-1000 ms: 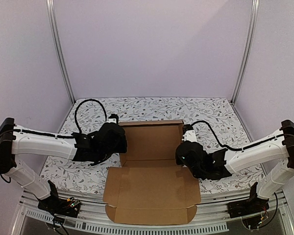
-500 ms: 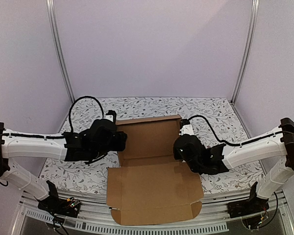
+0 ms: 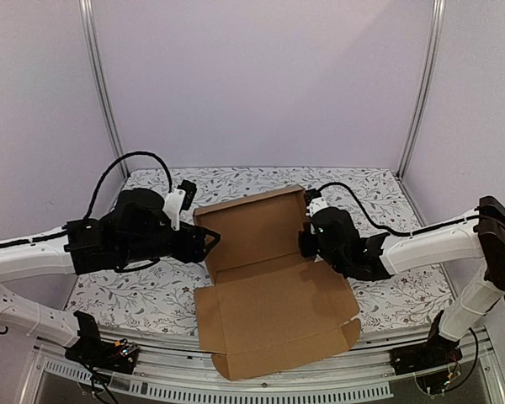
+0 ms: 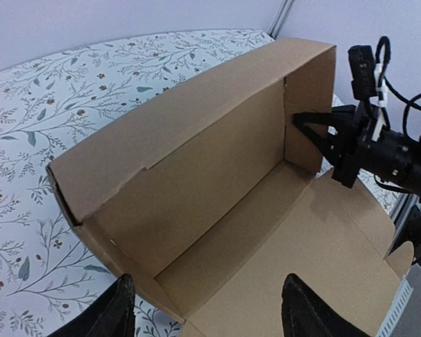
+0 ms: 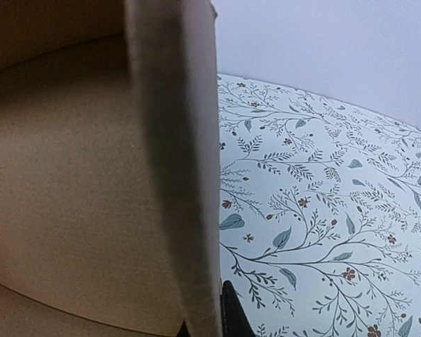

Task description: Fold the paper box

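- One paper box [image 3: 261, 278], partly formed: rear and right walls raised, front panel flat, skewed, overhanging the middle of the counter [image 3: 370, 189] near edge.
- Left hand [image 3: 207, 241]: spread wide, gripping nothing, just beside the box's rear-left corner.
- Right hand [image 3: 305, 242]: pinched closed on the box's upright right wall, at its front edge.
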`<state>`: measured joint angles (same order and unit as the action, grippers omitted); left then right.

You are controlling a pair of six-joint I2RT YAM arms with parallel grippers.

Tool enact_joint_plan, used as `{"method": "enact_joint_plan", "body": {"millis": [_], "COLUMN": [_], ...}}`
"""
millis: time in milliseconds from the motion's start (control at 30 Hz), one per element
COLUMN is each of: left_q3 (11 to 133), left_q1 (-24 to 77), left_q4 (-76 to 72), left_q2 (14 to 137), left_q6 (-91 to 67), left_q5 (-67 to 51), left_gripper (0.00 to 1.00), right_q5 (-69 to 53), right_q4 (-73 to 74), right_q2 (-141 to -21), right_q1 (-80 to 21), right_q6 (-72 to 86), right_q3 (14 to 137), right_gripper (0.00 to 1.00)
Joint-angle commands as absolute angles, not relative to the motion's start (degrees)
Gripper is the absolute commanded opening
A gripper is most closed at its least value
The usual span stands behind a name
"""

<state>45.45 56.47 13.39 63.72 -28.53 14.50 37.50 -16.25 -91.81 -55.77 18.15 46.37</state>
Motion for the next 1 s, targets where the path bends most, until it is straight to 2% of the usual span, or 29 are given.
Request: {"method": "enact_joint_plan", "body": {"millis": [0, 233, 367, 567, 800, 967], "left_q3": [50.33, 55.56, 58.24, 63.7, 69.57, 73.44], "left_q1": [54.72, 50.99, 47.62, 44.45, 43.42, 43.29], "left_q4": [17.91, 18.03, 16.53, 14.74, 11.68, 9.14], "left_q2": [59.64, 59.44, 62.0, 67.98, 78.55, 86.16], "left_q6": [-23.7, -21.62, -21.44, -20.73, -21.37, -23.76], "left_q5": [5.82, 0.5, -4.33, -10.38, -16.7, -21.16], "left_gripper": [0.7, 0.69, 0.63, 0.52, 0.44, 0.37], "right_q5": [26.49, 16.04, 11.72, 7.52, 6.09, 5.45], "right_q4": [-25.09, -39.28, -53.87, -65.77, -79.81, -80.43], "right_q2": [-92.11, -94.54, -98.46, -105.4, -113.58, -116.54], "right_q1": [-52.15, -49.82, -49.71, -49.46, -49.43, -49.41], "right_q6": [12.14, 5.17, 1.34, 0.68, -2.4, -2.34], "right_q3": [44.51, 41.9, 39.29, 39.4, 38.89, 39.45], "right_gripper": [0.0, 0.0, 0.0, 0.0, 0.0, 0.0]}}
